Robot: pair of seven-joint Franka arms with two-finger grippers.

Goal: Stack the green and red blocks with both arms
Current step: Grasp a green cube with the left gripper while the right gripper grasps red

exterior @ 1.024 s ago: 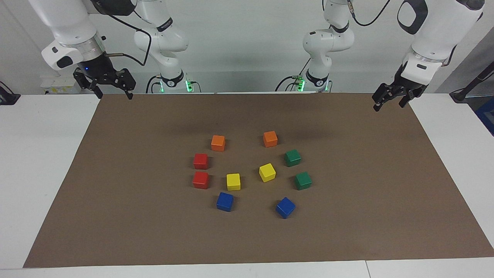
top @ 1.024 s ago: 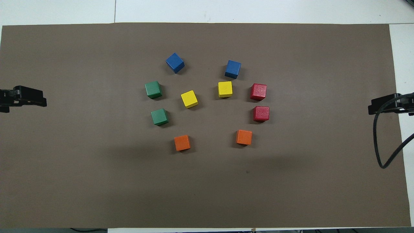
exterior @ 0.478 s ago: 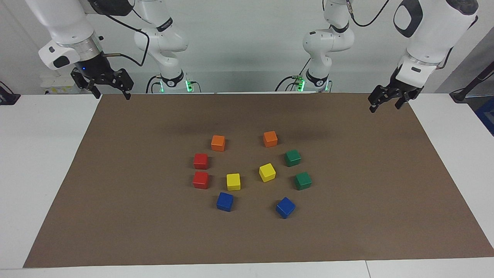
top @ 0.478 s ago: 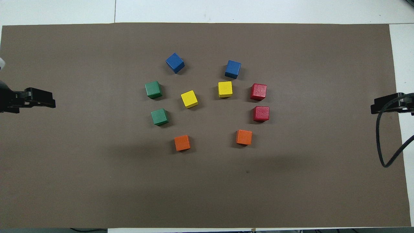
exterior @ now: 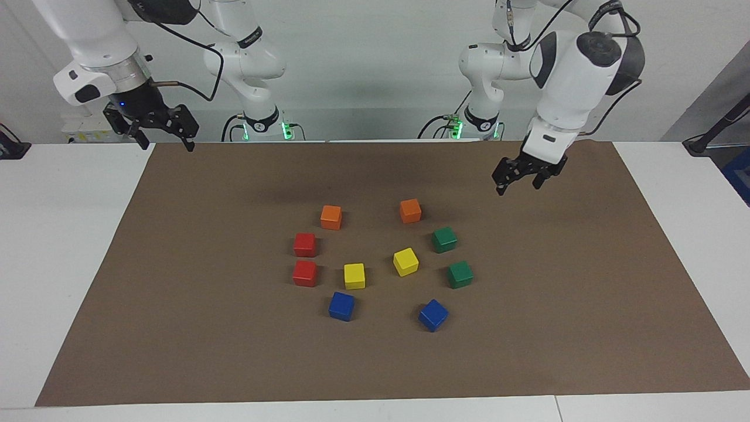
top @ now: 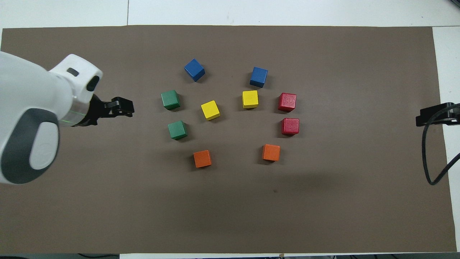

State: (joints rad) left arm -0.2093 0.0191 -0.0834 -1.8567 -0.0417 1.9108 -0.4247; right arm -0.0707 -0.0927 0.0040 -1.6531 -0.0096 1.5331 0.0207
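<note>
The left tool [exterior: 518,177], empty, has swung toward the green blocks [exterior: 445,239].

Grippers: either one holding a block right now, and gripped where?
Nothing held. Left gripper and right gripper are both open and empty, up in the air; all blocks sit on the mat.

Light is bright, even and diffuse from above: each cube, such as the red blocks [exterior: 304,258], throws only a short soft shadow on the brown mat [exterior: 176,293], and two broad faint shadows lie on the mat nearer to the robots than the orange cubes [exterior: 370,214]. Cube tops carry a mild sheen, and the white table [exterior: 58,234] around the mat reads bright without glare. Both views are sharp throughout; edges of the mat stay straight, with no visible bending near the corners.
</note>
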